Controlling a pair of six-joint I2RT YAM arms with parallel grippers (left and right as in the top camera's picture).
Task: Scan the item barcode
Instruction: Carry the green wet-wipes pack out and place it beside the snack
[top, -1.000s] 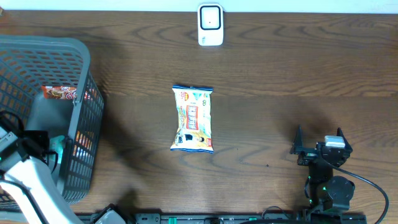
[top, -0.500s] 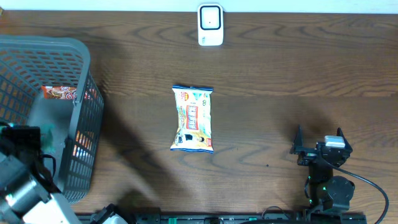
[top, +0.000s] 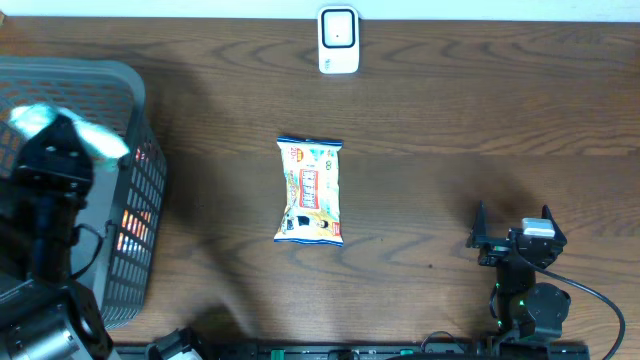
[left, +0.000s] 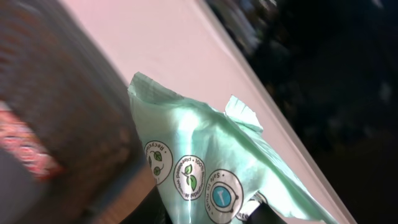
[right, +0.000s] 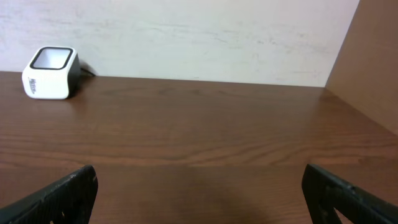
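The left hand (top: 60, 150) was closed partway on a green packet (left: 205, 168), holding it in the air over the basket (top: 135, 100) at the left end of the worktop (top: 450, 120). In the overhead view the green packet was a pale blur; its long axis seemed to run roughly left to right, dipping a little toward the right. In the left wrist view it slanted from a crimped edge at the upper left down to the gripped end at the bottom, with a row of round printed badges facing the camera.

The basket was grey mesh. A red packet (left: 25, 146) lay inside it, showing orange through the side wall from above.

A printed packet (top: 310, 190) lay flat in the middle of the worktop, its long axis running from the far edge to the near edge, apart from everything else. The white scanner (top: 338, 40) stood at the far edge, almost in line with it.

The right hand (top: 513, 225) sat low at the near right, its fingers spread wide with nothing between them, well apart from both packets.
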